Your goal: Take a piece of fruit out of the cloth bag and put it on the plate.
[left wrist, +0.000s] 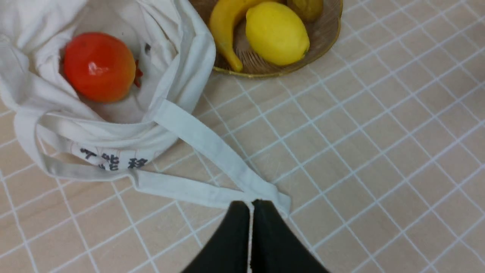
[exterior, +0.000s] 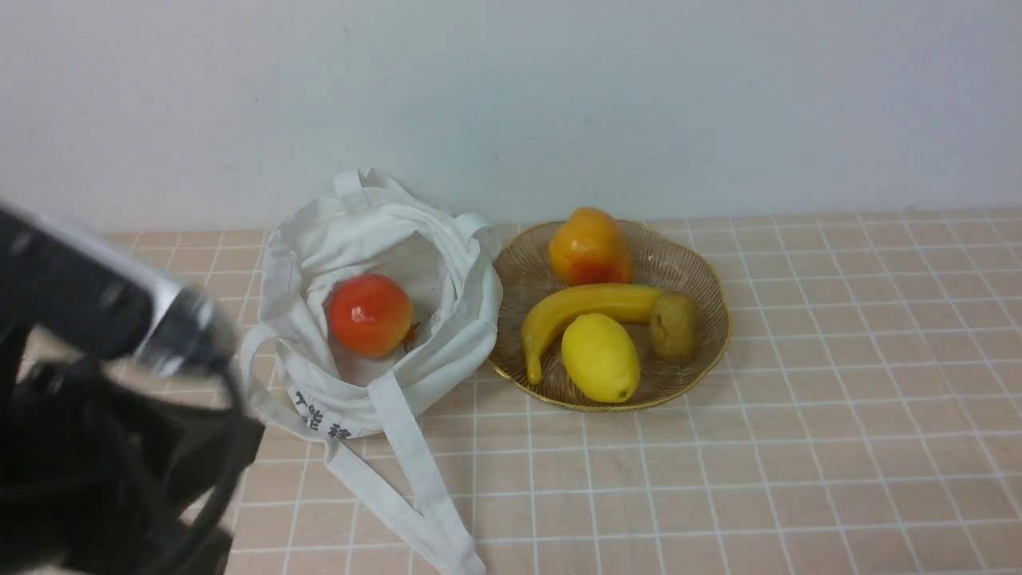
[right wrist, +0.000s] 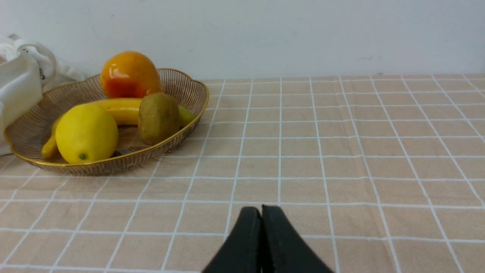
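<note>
The kiwi [exterior: 675,323] lies in the gold wire plate [exterior: 707,279], against the banana's end; it also shows in the right wrist view [right wrist: 158,117] and cropped in the left wrist view [left wrist: 305,7]. The white cloth bag [exterior: 359,216] lies open left of the plate with a glossy red-orange fruit [exterior: 371,314] inside. My left gripper [left wrist: 251,203] is shut and empty, hovering over the end of the bag's strap [left wrist: 212,144]. My left arm [exterior: 104,383] is a blur at the front left. My right gripper [right wrist: 261,207] is shut and empty above bare tablecloth, right of the plate [right wrist: 189,91].
A lemon [exterior: 600,357], a banana [exterior: 583,307] and an orange-red fruit [exterior: 589,246] also lie in the plate. The bag's long straps [exterior: 415,471] trail toward the front edge. A white wall stands close behind the bag and plate.
</note>
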